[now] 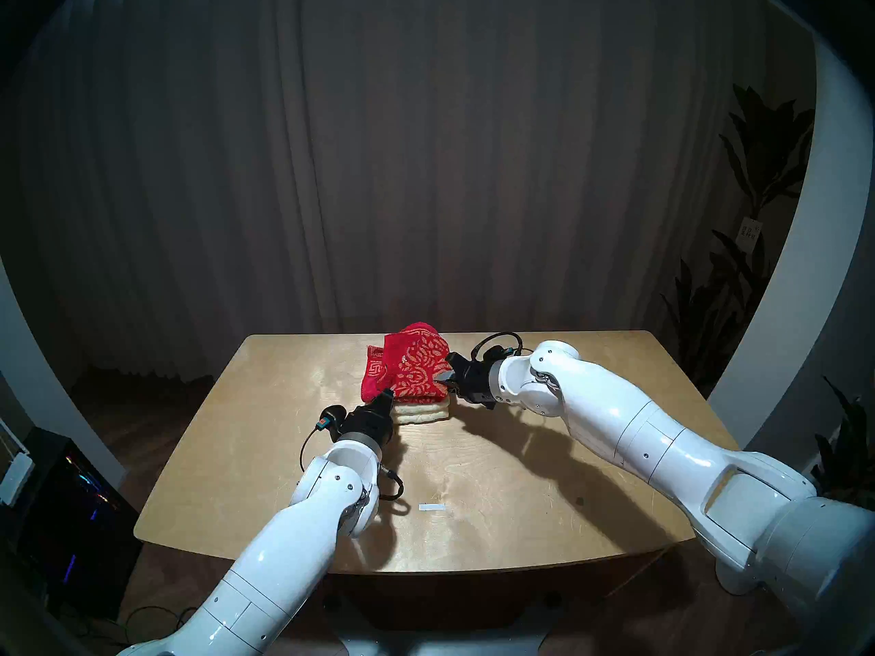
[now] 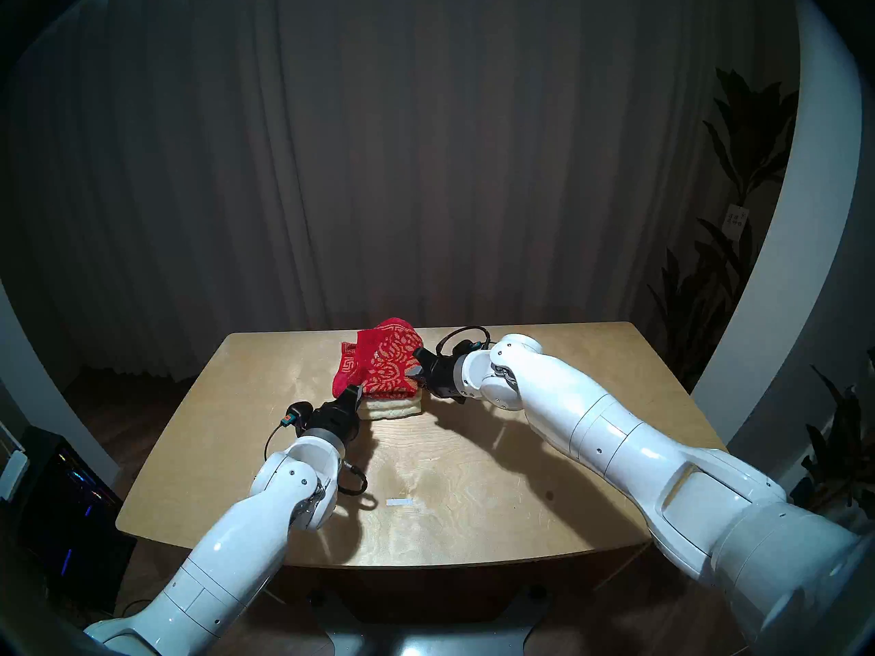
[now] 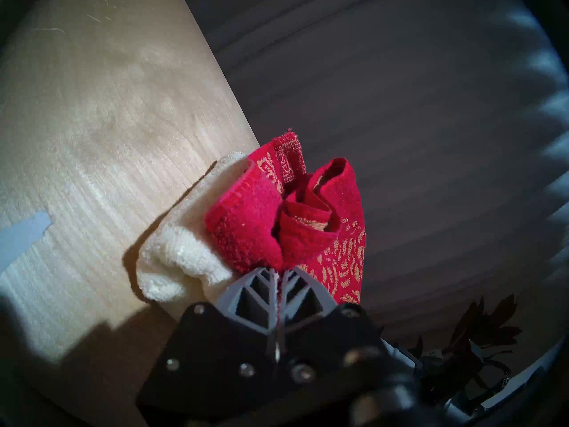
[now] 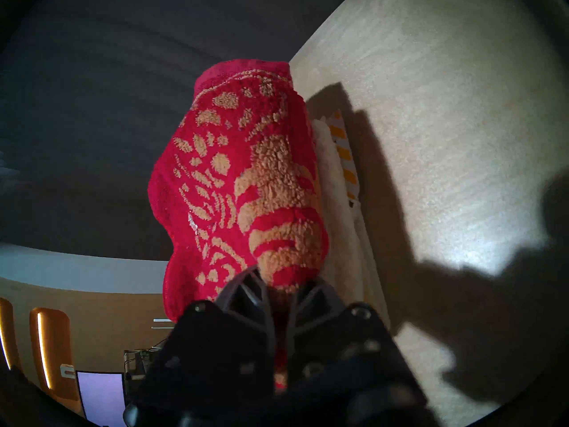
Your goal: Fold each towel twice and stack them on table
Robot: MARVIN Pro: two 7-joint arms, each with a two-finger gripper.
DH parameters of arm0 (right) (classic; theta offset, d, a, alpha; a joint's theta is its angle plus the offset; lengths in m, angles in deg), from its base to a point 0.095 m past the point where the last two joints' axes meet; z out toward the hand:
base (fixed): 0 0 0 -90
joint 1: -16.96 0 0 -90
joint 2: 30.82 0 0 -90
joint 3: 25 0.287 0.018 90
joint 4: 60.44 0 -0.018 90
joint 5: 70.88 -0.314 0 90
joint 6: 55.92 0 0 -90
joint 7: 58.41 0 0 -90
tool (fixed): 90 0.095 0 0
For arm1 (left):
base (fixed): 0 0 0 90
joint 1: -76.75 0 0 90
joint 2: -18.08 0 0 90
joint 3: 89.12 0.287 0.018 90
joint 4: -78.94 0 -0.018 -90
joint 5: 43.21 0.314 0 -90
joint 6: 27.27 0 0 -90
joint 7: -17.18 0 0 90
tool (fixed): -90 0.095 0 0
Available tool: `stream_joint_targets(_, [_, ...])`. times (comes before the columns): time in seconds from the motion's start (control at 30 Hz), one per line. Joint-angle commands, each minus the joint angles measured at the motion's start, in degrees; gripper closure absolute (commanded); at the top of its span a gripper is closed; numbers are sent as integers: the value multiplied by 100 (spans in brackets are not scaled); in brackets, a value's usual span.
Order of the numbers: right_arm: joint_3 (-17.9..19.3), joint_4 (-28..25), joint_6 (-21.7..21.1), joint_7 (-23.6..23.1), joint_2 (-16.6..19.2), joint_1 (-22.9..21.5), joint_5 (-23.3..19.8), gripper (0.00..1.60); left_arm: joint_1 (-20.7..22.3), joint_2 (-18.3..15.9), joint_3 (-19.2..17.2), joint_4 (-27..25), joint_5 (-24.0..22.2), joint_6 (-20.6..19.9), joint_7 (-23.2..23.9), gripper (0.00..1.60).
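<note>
Now my left end effector (image 1: pixel 386 394) and right end effector (image 1: pixel 445 379) each pinch a near corner of the red towel (image 1: pixel 411 368), so it hangs bunched above the folded cream towel (image 1: pixel 421 412) on the table (image 1: pixel 497 475), probably for stacking.

Both head views look down across the desk (image 1: pixel 473 499) from behind the arms. Each wrist view sits close behind its tool, sharing the red towel (image 3: pixel 246 226).

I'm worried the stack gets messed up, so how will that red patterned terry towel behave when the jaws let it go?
The red patterned terry towel looks floppy: it bulges and curls between the two pinch points, so it will probably slump, not lie flat. Its looped pile seems grippy, so it should stay on the folded cream towel rather than slide.
</note>
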State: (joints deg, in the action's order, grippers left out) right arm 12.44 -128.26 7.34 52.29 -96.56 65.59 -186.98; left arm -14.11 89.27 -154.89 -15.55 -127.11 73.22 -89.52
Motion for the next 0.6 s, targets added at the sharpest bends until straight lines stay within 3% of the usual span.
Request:
stream_joint_targets(0.0, [40,36,-41,423,13,-238,-64,160,0,-79,-86,-226,-57,-38,-49,160])
stream_joint_targets(0.2, [3,80,-165,421,20,-273,-59,159,33,-94,-10,-266,-54,-53,-134,137])
stream_joint_targets(0.23, [-6,71,-198,364,34,-270,-36,140,39,-99,3,-274,-36,-48,-155,139])
stream_joint_targets(0.27, [-7,52,-195,385,40,-266,-30,99,42,-99,9,-276,-26,-36,-159,138])
stream_joint_targets(0.3, [-12,39,-218,384,48,-265,-29,91,43,-98,13,-281,-22,-27,-166,141])
stream_joint_targets(0.33, [-13,35,-247,365,54,-263,-31,53,45,-99,17,-287,-18,-23,-175,150])
stream_joint_targets(0.37, [-19,7,-249,378,65,-258,-16,28,46,-101,22,-298,2,-10,-187,149])
stream_joint_targets(0.47, [-16,-57,-279,381,89,-239,16,0,39,-108,29,-333,31,7,-220,152])
stream_joint_targets(0.5, [-36,-178,-111,271,140,-189,199,0,35,-110,29,-347,35,8,-233,153])
stream_joint_targets(0.57, [5,-307,-153,270,210,-152,147,0,17,-132,41,-387,88,36,-219,146])
